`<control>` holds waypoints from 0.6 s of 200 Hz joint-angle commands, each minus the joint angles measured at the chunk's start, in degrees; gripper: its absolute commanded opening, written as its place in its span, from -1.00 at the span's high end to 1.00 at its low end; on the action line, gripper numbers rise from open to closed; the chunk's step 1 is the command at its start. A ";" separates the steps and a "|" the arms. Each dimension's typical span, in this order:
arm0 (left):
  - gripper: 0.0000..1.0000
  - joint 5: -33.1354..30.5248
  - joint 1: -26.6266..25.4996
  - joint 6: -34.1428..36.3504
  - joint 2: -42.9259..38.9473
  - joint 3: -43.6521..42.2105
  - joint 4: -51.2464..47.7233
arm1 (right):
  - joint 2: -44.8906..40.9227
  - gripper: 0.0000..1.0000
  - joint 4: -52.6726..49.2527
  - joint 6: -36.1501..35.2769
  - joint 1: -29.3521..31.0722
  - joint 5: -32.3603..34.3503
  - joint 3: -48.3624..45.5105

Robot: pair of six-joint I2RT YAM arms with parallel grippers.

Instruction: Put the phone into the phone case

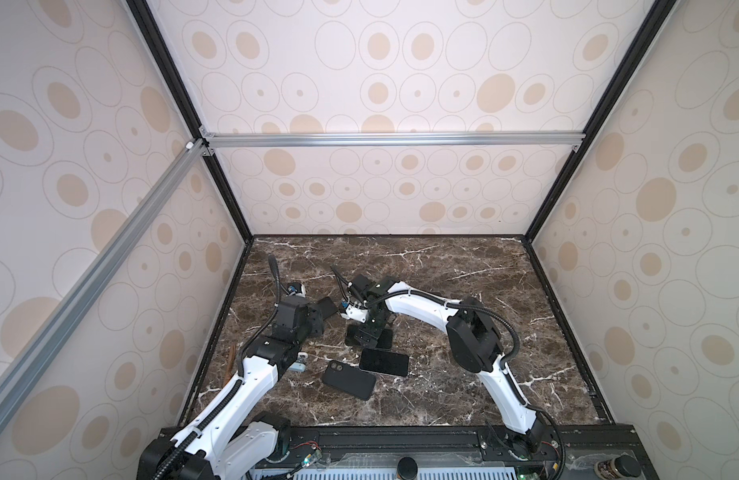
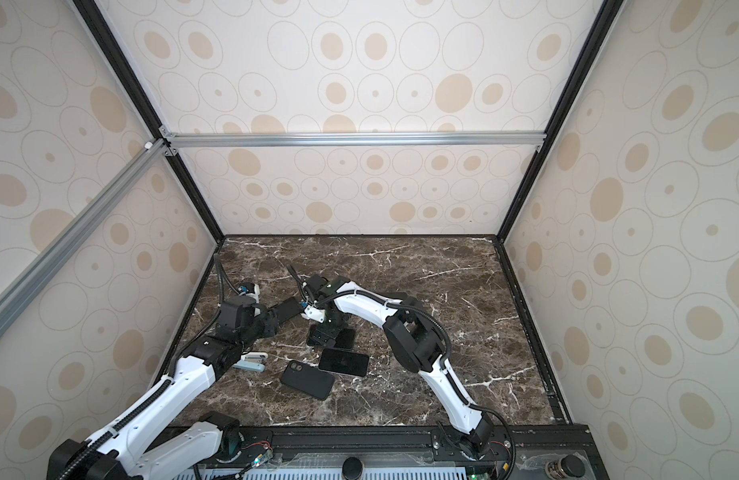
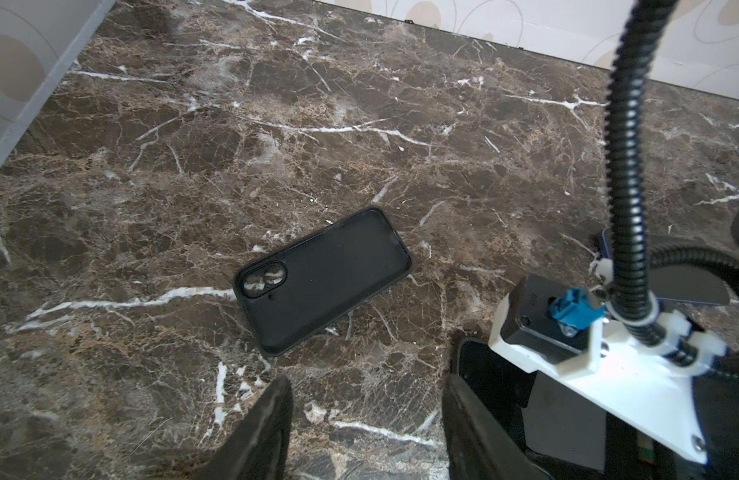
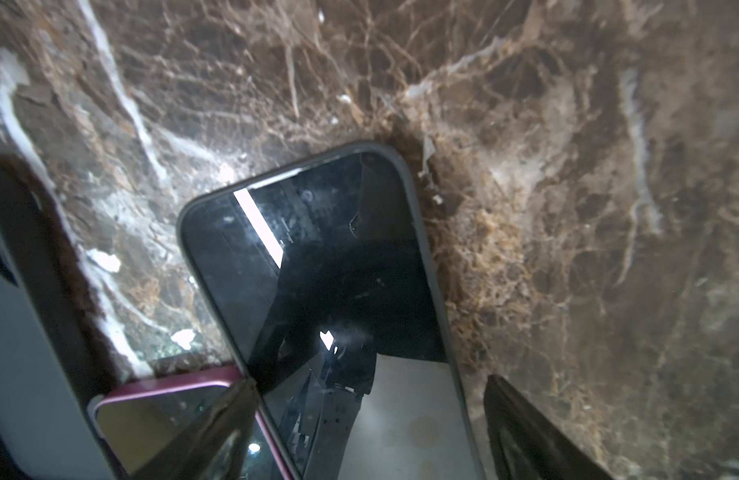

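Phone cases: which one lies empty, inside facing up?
The black case ahead of the left claw: bare hollow interior, see-through camera cutout. Others show screens or backs.

Brown marble tabletop (image 1: 442, 270), cream oval-patterned walls (image 1: 401, 83), aluminium frame rail (image 1: 392, 139)

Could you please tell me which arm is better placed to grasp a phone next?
Right, most likely. The right end effector hangs open directly above a screen-up phone, with a finger near each side. The left end effector, also open, faces the empty case, with no phone between its fingers.
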 commanded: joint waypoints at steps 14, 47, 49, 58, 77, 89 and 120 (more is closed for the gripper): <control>-0.16 -0.21 0.27 -0.49 -0.44 1.09 0.88 | 1.98 -0.77 -3.77 -4.44 0.81 1.92 0.40; -0.16 -0.16 0.35 -0.30 -0.48 0.83 1.22 | 2.62 -0.92 -4.56 -5.76 0.88 -0.98 1.15; -0.16 -0.06 0.31 -0.30 -0.48 0.83 1.23 | 2.66 -0.92 -4.66 -5.70 0.82 -1.06 1.36; -0.16 -0.03 0.31 -0.21 -0.46 0.86 1.23 | 3.20 -0.92 -5.20 -5.10 0.83 -0.98 2.29; -0.16 -0.20 0.29 -0.13 -0.59 0.60 1.28 | 4.45 -0.90 -5.00 -4.30 1.37 3.90 3.08; -0.16 -0.20 0.28 -0.08 -0.66 0.42 1.35 | 4.82 -0.89 -3.80 -4.26 1.67 8.50 2.54; -0.16 -0.32 0.43 -0.06 -1.08 0.31 1.49 | 6.19 -0.89 -3.48 -2.36 1.65 7.97 4.51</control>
